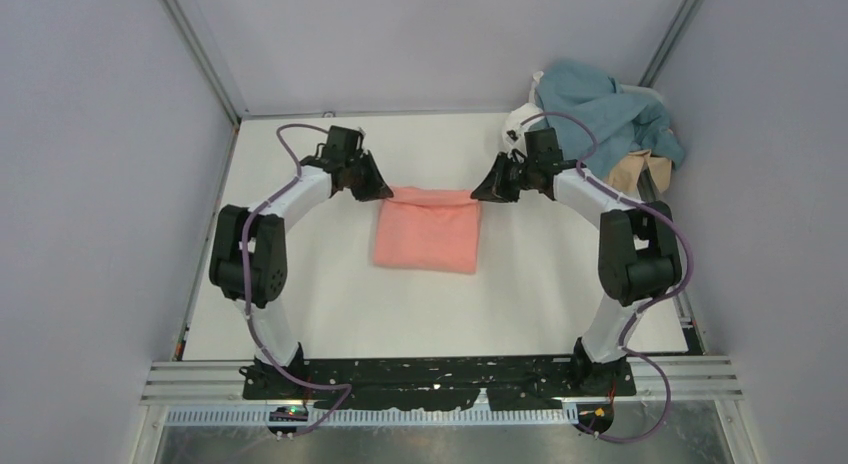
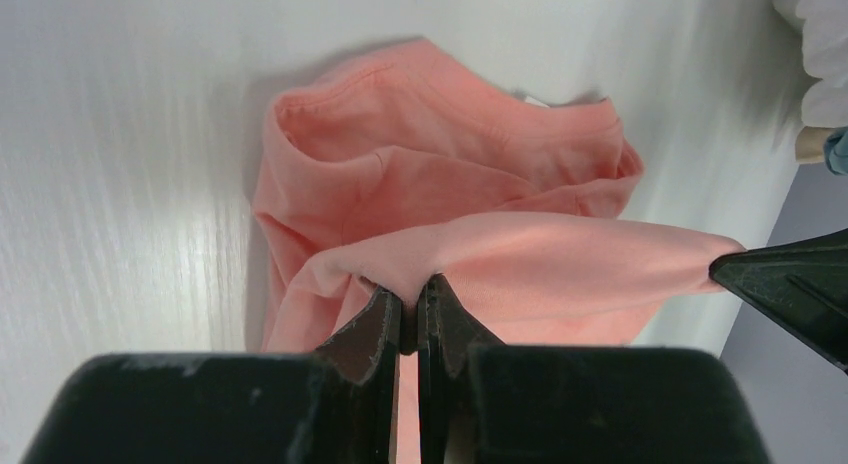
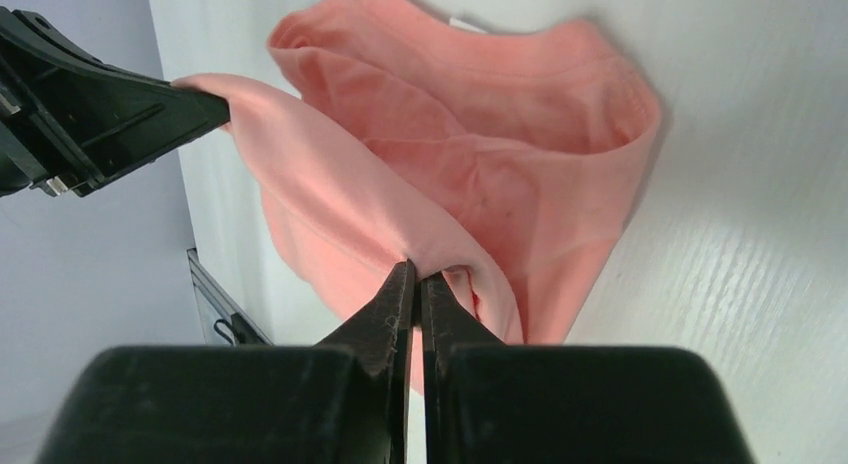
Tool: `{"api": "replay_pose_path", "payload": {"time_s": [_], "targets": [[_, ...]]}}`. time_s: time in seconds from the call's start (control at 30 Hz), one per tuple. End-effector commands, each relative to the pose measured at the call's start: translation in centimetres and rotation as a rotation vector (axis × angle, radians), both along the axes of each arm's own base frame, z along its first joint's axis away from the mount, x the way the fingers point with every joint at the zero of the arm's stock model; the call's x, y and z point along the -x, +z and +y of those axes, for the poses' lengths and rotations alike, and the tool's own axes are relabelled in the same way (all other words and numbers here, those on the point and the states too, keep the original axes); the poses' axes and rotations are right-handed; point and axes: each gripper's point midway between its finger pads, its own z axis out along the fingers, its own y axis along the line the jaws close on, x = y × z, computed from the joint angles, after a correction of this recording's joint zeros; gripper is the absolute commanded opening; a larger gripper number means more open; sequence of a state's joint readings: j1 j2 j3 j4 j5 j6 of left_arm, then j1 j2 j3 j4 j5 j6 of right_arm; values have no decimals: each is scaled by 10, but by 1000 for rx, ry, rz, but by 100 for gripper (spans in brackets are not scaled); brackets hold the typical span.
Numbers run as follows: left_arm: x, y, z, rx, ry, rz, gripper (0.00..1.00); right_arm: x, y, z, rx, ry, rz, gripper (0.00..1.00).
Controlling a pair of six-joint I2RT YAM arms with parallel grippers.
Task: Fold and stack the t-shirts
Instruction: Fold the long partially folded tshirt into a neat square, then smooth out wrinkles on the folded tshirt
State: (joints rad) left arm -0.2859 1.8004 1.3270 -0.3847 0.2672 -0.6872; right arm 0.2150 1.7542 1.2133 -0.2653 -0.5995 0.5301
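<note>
Right, I see the left gripper (image 2: 410, 292) and right gripper (image 3: 415, 276) each pinching the salmon-pink t-shirt (image 1: 427, 234) at its far edge, the cloth taut between them (the rest lies on the table (image 1: 300, 284)); the teal-blue t-shirt (image 1: 600, 109) is heaped far right.

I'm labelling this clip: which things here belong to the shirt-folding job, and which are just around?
Job: salmon-pink t-shirt, pinched by left gripper and right gripper; teal-blue t-shirt, tan t-shirt, white t-shirt, heaped far right.
Just around: table, metal rail.
</note>
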Motion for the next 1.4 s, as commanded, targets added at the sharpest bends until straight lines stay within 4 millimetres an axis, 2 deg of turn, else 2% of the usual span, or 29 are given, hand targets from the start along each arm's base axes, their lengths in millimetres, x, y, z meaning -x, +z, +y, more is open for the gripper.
{"api": "replay_pose_path", "payload": {"time_s": [0.0,0.03,0.07,0.1,0.13,0.17,0.3,0.37,0.43,0.47,0.5,0.53,0.57,0.6,0.63,0.73,0.77,0.8,0.83,0.87,1.0,1.13,1.27,1.37], "targets": [[-26,1,5,-20,9,-25,0,-40,-6,-7,20,-49,-46,10],[-30,-2,5,-25,8,-15,0,-45,-6,-6,22,-52,-53,11],[-32,-5,5,-28,3,-1,0,-49,-17,-7,30,-59,-33,12],[-35,-4,4,-23,-5,0,8,-55,-15,-8,34,-67,-44,15],[-39,-1,3,-20,-13,-3,23,-59,-19,-8,37,-69,-36,18],[-41,3,2,-19,-19,-9,39,-64,-14,-8,35,-72,-50,28],[-44,34,0,6,-32,-91,73,-74,7,-10,34,-89,-102,56],[-41,49,-2,24,-41,-125,97,-73,21,-13,42,-101,-143,62],[-33,62,-8,58,-71,-146,100,-67,42,-13,34,-105,-198,68],[-31,67,-12,75,-84,-165,100,-61,40,-12,31,-95,-195,71],[-29,71,-17,97,-97,-181,99,-58,50,-8,18,-85,-227,73],[-27,73,-22,118,-110,-189,100,-52,45,-5,7,-78,-210,78],[-25,73,-28,135,-127,-189,100,-50,50,2,-10,-65,-233,83],[-23,72,-34,149,-145,-182,99,-43,43,7,-31,-60,-208,94],[-20,68,-40,163,-160,-165,100,-44,46,16,-56,-47,-233,99],[-9,55,-56,230,-205,-116,100,-45,44,38,-140,-26,-236,95],[-5,50,-59,244,-211,-106,100,-48,35,43,-157,-32,-209,95],[-2,43,-62,252,-214,-104,100,-52,39,49,-182,-18,-227,95],[3,35,-63,255,-219,-94,100,-55,27,52,-190,-23,-194,95],[9,25,-63,254,-221,-76,100,-60,28,55,-200,-21,-201,95],[28,-16,-56,228,-213,-3,100,-73,-12,51,-142,-70,-120,95],[48,-49,-52,229,-193,98,100,-71,-55,40,-55,-116,-43,95],[51,-53,-41,172,-165,85,99,-72,-78,29,22,-154,-7,95],[46,-37,-35,136,-156,40,100,-79,-65,30,34,-134,-37,95]]}}
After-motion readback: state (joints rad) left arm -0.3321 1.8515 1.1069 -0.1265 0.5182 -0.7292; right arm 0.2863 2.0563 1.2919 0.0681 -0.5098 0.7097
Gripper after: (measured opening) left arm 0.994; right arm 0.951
